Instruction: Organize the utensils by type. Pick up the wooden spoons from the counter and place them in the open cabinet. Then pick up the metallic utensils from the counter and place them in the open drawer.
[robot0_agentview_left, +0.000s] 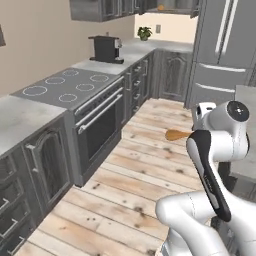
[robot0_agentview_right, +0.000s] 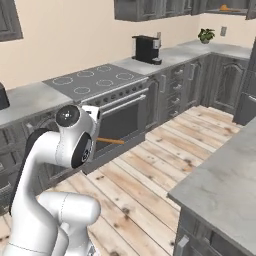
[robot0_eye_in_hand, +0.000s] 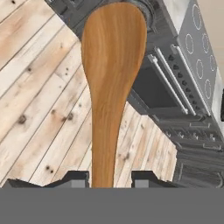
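Note:
My gripper (robot0_eye_in_hand: 110, 177) is shut on the handle of an orange-brown wooden spoon (robot0_eye_in_hand: 113, 65), whose oval bowl points away from the hand, over the wooden floor. The spoon's bowl (robot0_agentview_left: 176, 134) sticks out left of the arm, and its thin handle (robot0_agentview_right: 111, 141) shows beside the wrist. High at the far end of the kitchen the cabinet (robot0_agentview_left: 172, 5) stands open, and something small and orange-brown (robot0_agentview_right: 225, 7) lies on its shelf. The counter (robot0_agentview_left: 20, 117) runs along the left wall. The metallic utensils and the drawer are out of view.
A stove with an oven (robot0_agentview_left: 97, 117) sits in the left run of cabinets. A black coffee machine (robot0_agentview_left: 106, 48) and a potted plant (robot0_agentview_left: 144, 33) stand on the far counter. A grey fridge (robot0_agentview_left: 220, 55) fills the far right. An island worktop (robot0_agentview_right: 225, 175) lies to my right.

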